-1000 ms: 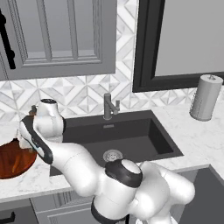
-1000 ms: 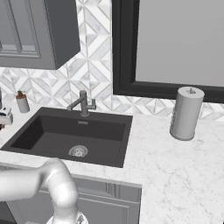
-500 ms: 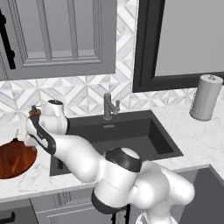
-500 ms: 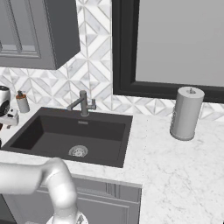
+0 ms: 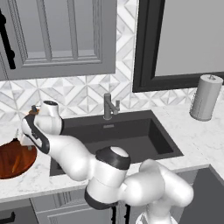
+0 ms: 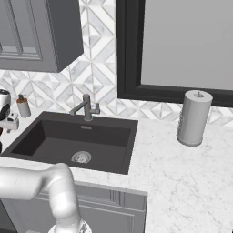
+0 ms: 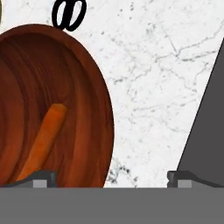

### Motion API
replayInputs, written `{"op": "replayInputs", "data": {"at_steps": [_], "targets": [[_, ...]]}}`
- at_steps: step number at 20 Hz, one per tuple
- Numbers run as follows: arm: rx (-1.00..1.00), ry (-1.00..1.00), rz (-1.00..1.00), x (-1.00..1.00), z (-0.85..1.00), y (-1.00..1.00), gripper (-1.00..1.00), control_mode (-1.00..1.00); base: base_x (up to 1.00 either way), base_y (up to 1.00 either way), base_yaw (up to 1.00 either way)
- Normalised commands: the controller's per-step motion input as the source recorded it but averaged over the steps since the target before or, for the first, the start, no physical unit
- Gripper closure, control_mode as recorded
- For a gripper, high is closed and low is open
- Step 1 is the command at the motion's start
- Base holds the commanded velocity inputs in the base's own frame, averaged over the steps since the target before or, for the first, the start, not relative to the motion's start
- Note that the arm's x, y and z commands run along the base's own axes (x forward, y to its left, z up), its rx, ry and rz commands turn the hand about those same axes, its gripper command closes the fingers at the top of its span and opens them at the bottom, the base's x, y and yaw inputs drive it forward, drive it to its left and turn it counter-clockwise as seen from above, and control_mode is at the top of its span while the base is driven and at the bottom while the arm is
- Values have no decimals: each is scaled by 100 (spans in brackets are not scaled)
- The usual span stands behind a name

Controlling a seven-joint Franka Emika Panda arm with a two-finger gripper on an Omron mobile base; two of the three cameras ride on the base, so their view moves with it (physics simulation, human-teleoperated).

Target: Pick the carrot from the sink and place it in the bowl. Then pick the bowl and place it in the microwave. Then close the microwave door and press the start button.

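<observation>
The carrot (image 7: pixel 41 140) is lying inside the wooden bowl (image 7: pixel 83 109), which is sitting on the marble counter (image 7: pixel 153 78) left of the sink (image 5: pixel 131 135). The gripper (image 7: pixel 111 177) is hovering over the bowl's rim with its fingers spread wide, holding nothing. Moving the bowl to the microwave, closing its door and pressing start are still waiting. A paper towel roll (image 5: pixel 205 97) is standing well apart; possibly a small bottle (image 6: pixel 23 107) is sitting nearby.
</observation>
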Motion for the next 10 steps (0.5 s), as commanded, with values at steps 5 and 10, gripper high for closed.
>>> {"op": "replayInputs", "data": {"at_steps": [5,10], "targets": [[0,0,0,18,-35,7,-100,-100,0,0,0],[0,0,0,12,-19,28,-100,-100,0,0,0]]}}
